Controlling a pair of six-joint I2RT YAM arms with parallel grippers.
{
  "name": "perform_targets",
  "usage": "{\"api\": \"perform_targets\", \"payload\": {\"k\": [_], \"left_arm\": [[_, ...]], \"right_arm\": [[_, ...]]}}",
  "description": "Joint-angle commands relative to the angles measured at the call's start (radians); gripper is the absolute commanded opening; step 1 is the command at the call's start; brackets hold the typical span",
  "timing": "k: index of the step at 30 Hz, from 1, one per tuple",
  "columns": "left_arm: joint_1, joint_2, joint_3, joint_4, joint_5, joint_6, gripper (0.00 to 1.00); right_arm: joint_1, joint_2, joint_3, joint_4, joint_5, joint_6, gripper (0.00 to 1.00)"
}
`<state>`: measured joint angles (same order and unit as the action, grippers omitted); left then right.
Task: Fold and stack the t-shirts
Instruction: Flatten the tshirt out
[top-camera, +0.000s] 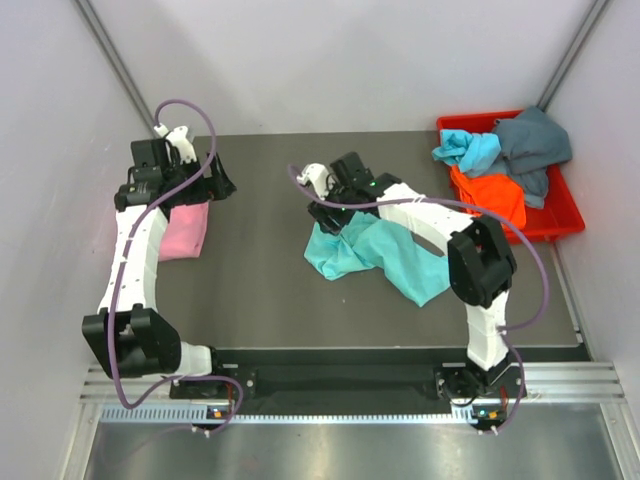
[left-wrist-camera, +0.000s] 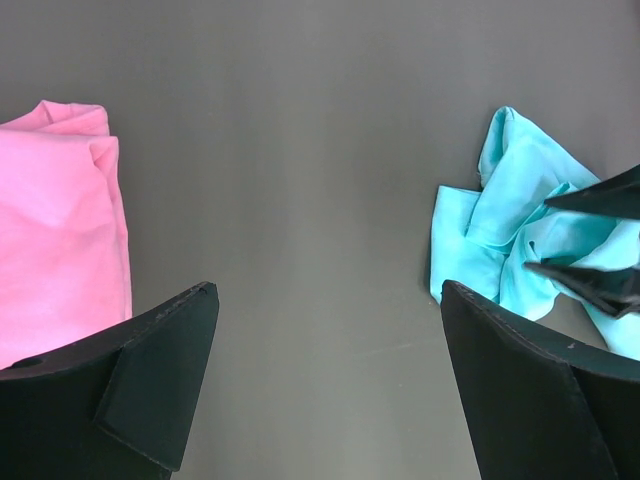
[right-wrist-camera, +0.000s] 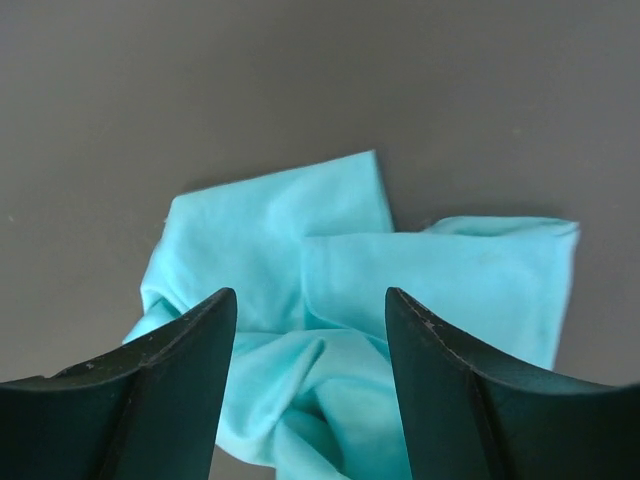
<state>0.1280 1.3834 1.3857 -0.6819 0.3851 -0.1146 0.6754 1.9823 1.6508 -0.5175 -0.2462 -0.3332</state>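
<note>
Wide-spread, the left gripper (left-wrist-camera: 325, 375) hovers over the bare table (top-camera: 262, 190), its arm stretched along the left edge just beside the pink t-shirt (top-camera: 185, 232). Open table follows. At mid-table the right gripper (right-wrist-camera: 310, 385) — fingers parted, clamping nothing — hangs over the crumpled teal t-shirt (top-camera: 395, 258). At the far-right edge, the red bin (top-camera: 563, 218) holds the light blue t-shirt (top-camera: 468, 150), the orange t-shirt (top-camera: 492, 196) and the dark grey-blue t-shirt (top-camera: 535, 145).

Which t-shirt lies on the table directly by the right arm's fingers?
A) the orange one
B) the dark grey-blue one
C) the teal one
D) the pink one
C: the right wrist view shows the crumpled teal t-shirt just beyond the right fingers; the pink t-shirt lies far off to the left, and the orange t-shirt sits in the red bin.
</note>
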Motion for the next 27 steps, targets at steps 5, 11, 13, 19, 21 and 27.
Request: {"api": "perform_targets", "payload": {"k": [5,11,13,19,21,27], "left_arm": [[0.002,-0.023,0.038,0.022,0.018,-0.008,0.97],[0.007,-0.029,0.027,0.028,0.032,-0.026,0.96],[0.009,-0.029,0.032,0.027,0.032,-0.025,0.96],[0.021,-0.035,0.030,0.025,0.034,-0.031,0.96],[0.025,-0.038,0.024,0.024,0.038,-0.033,0.96],[0.035,-0.047,0.016,0.027,0.043,-0.039,0.96]], "right_arm": [[0.069,0.053,-0.025,0.002,0.093,-0.098,0.61],[0.070,0.082,-0.028,0.017,0.145,-0.121,0.59],[0.070,0.101,-0.031,0.023,0.163,-0.130,0.58],[0.069,0.147,-0.013,0.030,0.194,-0.152,0.52],[0.070,0.153,-0.006,0.034,0.202,-0.158,0.50],[0.070,0.161,-0.003,0.043,0.220,-0.164,0.36]]}}
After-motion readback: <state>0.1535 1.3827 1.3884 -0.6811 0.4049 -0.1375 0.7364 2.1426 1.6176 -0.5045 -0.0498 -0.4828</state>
